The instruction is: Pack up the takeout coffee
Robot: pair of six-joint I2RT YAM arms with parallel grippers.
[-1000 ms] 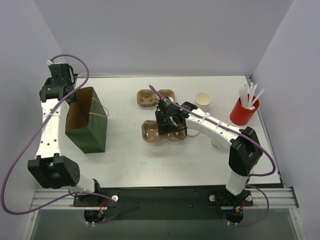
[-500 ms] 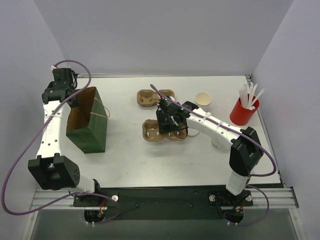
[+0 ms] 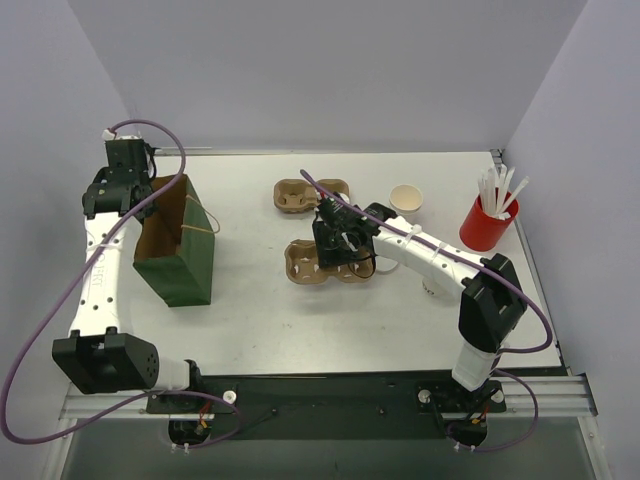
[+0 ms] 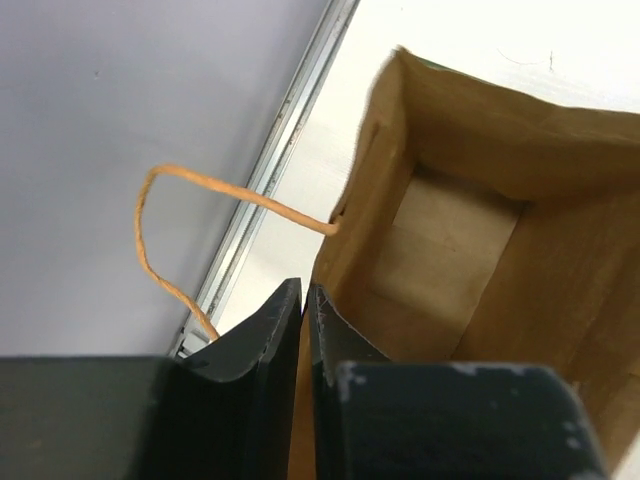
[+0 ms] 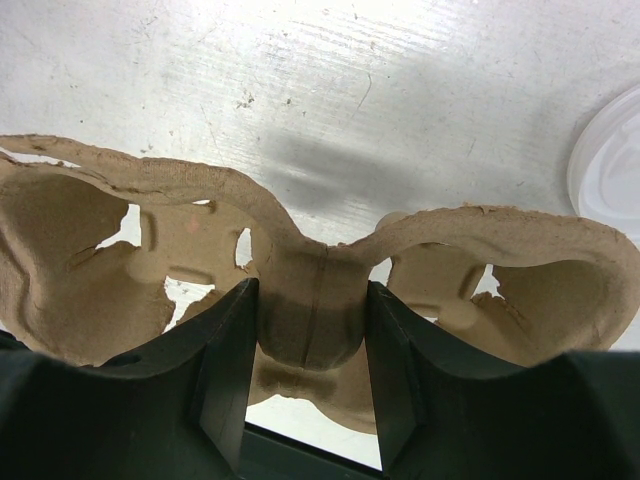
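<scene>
One white takeout cup point(image 3: 406, 201) stands open, without a lid, at the back right. A second cup does not show clearly. A whitish lid point(image 5: 612, 150) lies at the right edge of the right wrist view. My right gripper point(image 3: 336, 252) point(image 5: 310, 300) is shut on the centre post of a brown pulp carrier point(image 3: 300, 263) point(image 5: 90, 260) in the middle of the table. My left gripper point(image 3: 140, 200) point(image 4: 305, 295) is shut on the rim of the green paper bag point(image 3: 180, 265), whose brown inside point(image 4: 450, 260) is empty.
A second pulp carrier point(image 3: 310, 194) lies behind the held one. A red cup of white sticks point(image 3: 486, 224) stands at the far right. A white object point(image 3: 432, 288) shows partly under my right arm. The bag's string handle point(image 4: 160, 230) loops by the left wall.
My left arm has shifted slightly and its gripper has closed on the bag's rim. The right gripper and the carrier have not moved.
</scene>
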